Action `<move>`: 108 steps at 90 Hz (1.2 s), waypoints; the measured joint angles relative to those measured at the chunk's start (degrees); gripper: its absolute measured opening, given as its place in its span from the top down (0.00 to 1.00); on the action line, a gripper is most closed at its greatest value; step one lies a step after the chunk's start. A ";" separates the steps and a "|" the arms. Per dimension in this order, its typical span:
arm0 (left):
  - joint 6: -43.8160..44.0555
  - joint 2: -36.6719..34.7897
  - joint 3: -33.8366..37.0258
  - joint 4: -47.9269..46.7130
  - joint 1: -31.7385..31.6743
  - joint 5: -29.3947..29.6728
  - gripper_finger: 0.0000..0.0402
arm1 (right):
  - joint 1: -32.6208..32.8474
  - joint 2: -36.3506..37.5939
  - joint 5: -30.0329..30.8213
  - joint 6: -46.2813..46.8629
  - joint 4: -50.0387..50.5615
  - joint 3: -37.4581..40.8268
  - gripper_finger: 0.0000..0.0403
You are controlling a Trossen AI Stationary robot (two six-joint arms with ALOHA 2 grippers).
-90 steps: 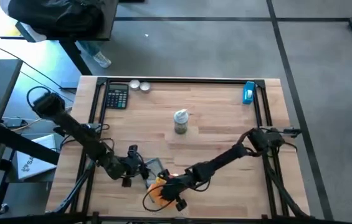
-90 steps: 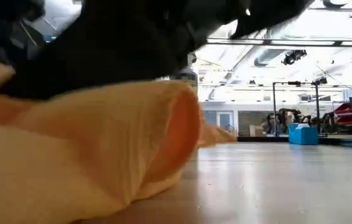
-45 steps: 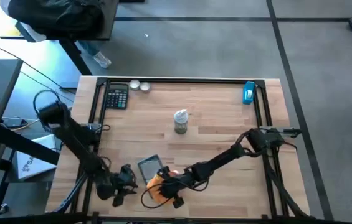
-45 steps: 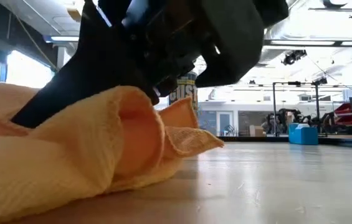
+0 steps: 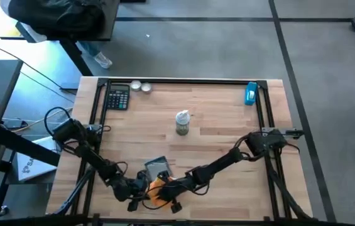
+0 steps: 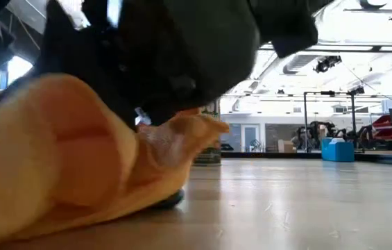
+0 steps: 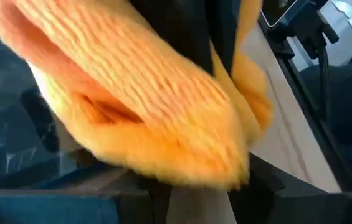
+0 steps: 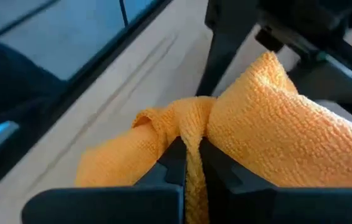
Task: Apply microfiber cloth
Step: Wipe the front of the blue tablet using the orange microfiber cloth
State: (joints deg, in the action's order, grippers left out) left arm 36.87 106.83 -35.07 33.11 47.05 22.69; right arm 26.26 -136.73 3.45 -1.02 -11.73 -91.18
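The orange microfiber cloth (image 5: 158,190) lies bunched near the table's near edge, just in front of a dark flat device (image 5: 156,166). My right gripper (image 8: 190,152) comes from the right and is shut on a fold of the cloth (image 8: 275,143). My left gripper (image 5: 136,188) reaches in from the left. Its fingers stand apart in the left wrist view (image 7: 197,186), on either side of the bulging cloth (image 7: 138,106). In the low view the cloth (image 6: 64,160) fills the left, with the dark grippers above it. My right gripper pinches a gathered fold of the cloth (image 8: 191,134) between its two fingers, coming in slanting down from the table's right. The fold stands up in the hold, and the cloth's lower part (image 6: 78,215) rests on the table. My left gripper is close against the cloth's left side; I cannot tell whether it touches.
A spray bottle (image 5: 182,122) stands at mid-table. A calculator (image 5: 118,97) and two small round tins (image 5: 141,86) sit at the far left, and a blue object (image 5: 251,93) at the far right. Bare wood lies between them.
My left gripper has left the device, swung toward the near edge, then gone right up to the cloth. My right gripper has kept its hold and drawn the cloth slightly to the left; the cloth's bunched part now stands higher.
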 joint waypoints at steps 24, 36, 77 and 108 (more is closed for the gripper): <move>0.36 -2.25 0.13 -2.02 -0.22 -2.11 0.72 | 0.00 2.60 0.66 0.73 5.69 0.10 1.00; -1.09 -8.19 0.17 -7.96 -0.27 -0.42 0.72 | 0.46 6.27 3.10 0.74 16.16 0.17 1.00; -9.63 -11.77 0.09 -15.44 -9.52 10.36 0.72 | 4.17 14.26 18.40 10.93 43.59 0.22 1.00; -6.10 -4.91 -0.22 -13.89 -14.29 6.31 0.72 | 6.23 11.51 19.86 13.25 40.10 0.22 1.00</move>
State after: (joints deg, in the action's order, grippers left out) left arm 30.77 101.92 -35.29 19.22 32.76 29.00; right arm 32.49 -125.22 23.31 12.23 28.37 -90.96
